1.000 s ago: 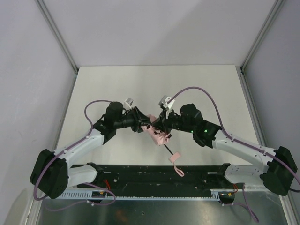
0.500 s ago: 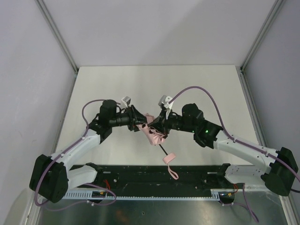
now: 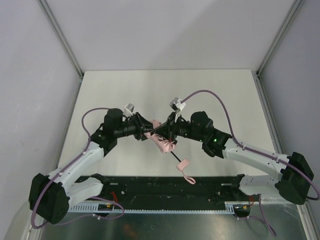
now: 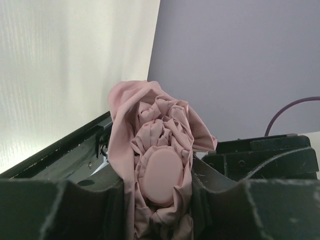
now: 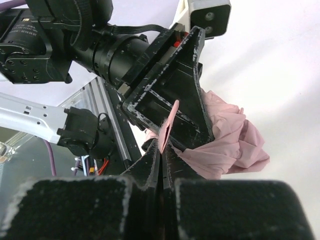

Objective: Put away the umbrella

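Mid-frame over the white table (image 3: 125, 87), between grey walls (image 3: 175, 35), the left gripper (image 3: 146, 133) clasps the umbrella (image 3: 165, 145); the right gripper (image 3: 161, 132) pinches its fabric.

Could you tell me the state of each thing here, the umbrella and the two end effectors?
umbrella: collapsed, fabric loosely bunched, handle sticking out on its thin shaft.
left end effector: closed around the bunched fabric.
right end effector: shut, pinching a thin pink strip of the fabric.
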Motion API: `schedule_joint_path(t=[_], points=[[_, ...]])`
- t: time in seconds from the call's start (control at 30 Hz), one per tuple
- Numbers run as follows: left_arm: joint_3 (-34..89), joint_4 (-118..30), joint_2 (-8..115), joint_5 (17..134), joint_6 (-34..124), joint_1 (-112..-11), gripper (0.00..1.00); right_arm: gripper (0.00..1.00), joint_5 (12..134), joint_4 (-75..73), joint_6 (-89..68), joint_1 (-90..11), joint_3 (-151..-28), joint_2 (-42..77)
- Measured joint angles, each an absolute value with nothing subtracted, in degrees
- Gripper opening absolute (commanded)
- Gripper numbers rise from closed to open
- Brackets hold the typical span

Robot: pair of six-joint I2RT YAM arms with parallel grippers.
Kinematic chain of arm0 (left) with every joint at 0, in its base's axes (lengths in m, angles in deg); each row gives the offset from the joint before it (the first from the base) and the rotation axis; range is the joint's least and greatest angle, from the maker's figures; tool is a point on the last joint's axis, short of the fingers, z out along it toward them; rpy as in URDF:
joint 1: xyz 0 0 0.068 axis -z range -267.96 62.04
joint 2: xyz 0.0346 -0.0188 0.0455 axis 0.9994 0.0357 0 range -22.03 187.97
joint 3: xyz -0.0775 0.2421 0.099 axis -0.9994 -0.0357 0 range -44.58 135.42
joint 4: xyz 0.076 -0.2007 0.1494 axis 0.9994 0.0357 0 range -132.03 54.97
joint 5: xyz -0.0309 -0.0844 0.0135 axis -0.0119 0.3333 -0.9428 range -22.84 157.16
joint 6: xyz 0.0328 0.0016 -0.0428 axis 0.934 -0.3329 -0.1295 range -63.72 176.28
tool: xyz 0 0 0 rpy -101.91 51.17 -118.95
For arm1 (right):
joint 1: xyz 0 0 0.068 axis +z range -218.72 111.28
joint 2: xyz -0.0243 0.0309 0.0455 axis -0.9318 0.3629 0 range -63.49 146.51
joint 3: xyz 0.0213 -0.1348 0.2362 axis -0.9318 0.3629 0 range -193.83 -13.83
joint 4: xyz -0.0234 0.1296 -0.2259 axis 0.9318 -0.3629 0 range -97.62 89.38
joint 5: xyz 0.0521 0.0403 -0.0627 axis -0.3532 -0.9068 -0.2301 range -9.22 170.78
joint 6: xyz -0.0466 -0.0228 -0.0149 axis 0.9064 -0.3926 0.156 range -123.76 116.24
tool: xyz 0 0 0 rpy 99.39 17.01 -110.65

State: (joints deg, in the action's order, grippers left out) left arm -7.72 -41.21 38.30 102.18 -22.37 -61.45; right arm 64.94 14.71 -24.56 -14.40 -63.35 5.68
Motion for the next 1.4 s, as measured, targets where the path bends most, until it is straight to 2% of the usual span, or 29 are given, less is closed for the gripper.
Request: schedule_joint_path(t=[0.43, 0.77, 1.4], points=[[-6.2, -32.7, 44.4, 108.2, -19.6, -62.9, 0.0, 0.0, 75.8, 9.7, -13.8, -5.7, -61.8, 6.1], [-6.2, -25.9, 47.7, 106.9, -16.8, -64.7, 0.0, 0.0, 79.8, 10.6, -5.3, -2.4, -61.8, 11.9], [-6.1, -18.1, 50.0, 100.1, -16.4, -66.1, 0.0, 0.0, 88.0, 26.9, -6.8, 1.6, -55.4, 19.1]])
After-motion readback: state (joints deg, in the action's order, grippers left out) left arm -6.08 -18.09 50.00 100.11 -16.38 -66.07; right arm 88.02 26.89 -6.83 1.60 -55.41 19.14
